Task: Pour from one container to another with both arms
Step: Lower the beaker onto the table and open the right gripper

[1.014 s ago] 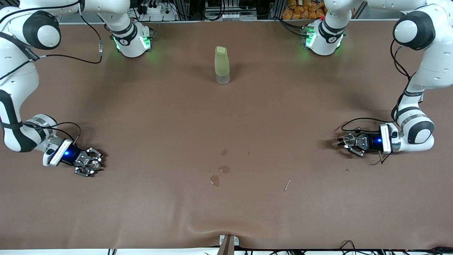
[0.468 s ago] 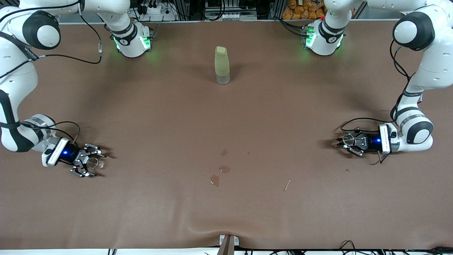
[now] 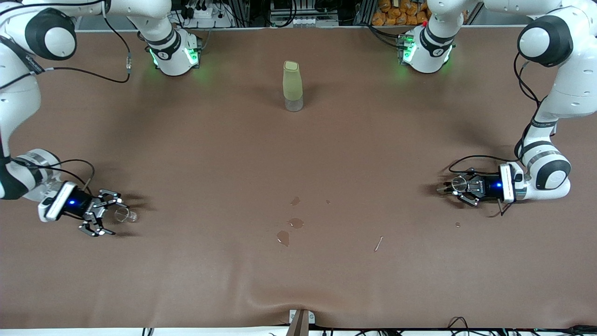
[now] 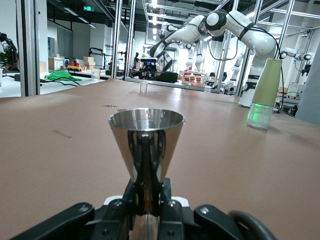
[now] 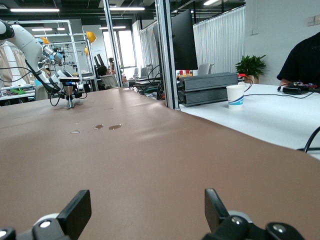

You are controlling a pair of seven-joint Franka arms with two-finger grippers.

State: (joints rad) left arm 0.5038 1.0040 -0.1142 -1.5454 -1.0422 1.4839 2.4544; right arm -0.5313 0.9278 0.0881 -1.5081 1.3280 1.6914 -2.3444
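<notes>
The tiny clear glass cup stands on the brown table near the right arm's end. My right gripper is open just short of the cup, with nothing between its fingers. The cup does not show in the right wrist view. Toward the left arm's end, my left gripper is shut on the narrow waist of the silver jigger. The jigger is upright with its round rim on top, low over the table in my left gripper.
A tall pale yellow-green bottle stands mid-table near the robots' bases. Wet patches and a small stick lie on the table between the two grippers. A seam dents the table's front edge.
My right gripper has opened, let go of the glass cup and drawn back toward the right arm's end. The cup stays standing on the table. The left arm has hardly moved.
</notes>
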